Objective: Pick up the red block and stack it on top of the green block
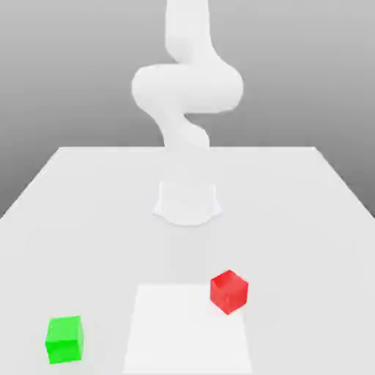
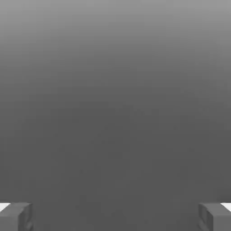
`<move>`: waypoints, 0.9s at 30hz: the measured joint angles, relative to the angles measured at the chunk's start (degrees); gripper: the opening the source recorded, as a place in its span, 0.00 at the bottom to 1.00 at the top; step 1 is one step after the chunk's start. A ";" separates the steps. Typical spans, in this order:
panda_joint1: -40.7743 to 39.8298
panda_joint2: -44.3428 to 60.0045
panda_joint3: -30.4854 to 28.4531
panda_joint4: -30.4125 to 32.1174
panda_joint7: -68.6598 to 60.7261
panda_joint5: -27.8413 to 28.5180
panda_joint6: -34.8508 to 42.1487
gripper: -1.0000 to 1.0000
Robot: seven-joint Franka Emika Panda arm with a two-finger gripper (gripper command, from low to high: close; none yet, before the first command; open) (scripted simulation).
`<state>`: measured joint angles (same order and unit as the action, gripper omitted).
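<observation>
The red block (image 1: pixel 228 291) rests on the white table (image 1: pixel 293 220), toward the exterior view's right and near the front. Far to its left, close to the front corner, sits the green block (image 1: pixel 64 339). The two cubes are well apart and nothing touches them. In the hand view my gripper (image 2: pixel 115 216) is open: one grey fingertip (image 2: pixel 16 216) and the other (image 2: pixel 215 216) stand far apart with only plain grey background between them. Neither block lies between the fingers.
The white arm (image 1: pixel 187 88) rises from its round base (image 1: pixel 187 201) at the table's middle back and runs off the top of the exterior view. A paler square patch (image 1: pixel 176 329) marks the table's front centre, beside the red block.
</observation>
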<state>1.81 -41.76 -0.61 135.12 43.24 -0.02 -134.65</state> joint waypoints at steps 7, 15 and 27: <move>5.09 13.78 -1.11 10.73 -9.02 -0.65 -9.51 0.50; 10.16 30.76 -1.01 23.48 -19.59 -0.84 -21.00 0.50; 11.00 53.10 0.36 26.83 -23.65 -0.17 -38.65 0.00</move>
<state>12.81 11.34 -0.25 161.95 19.59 -0.19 -173.30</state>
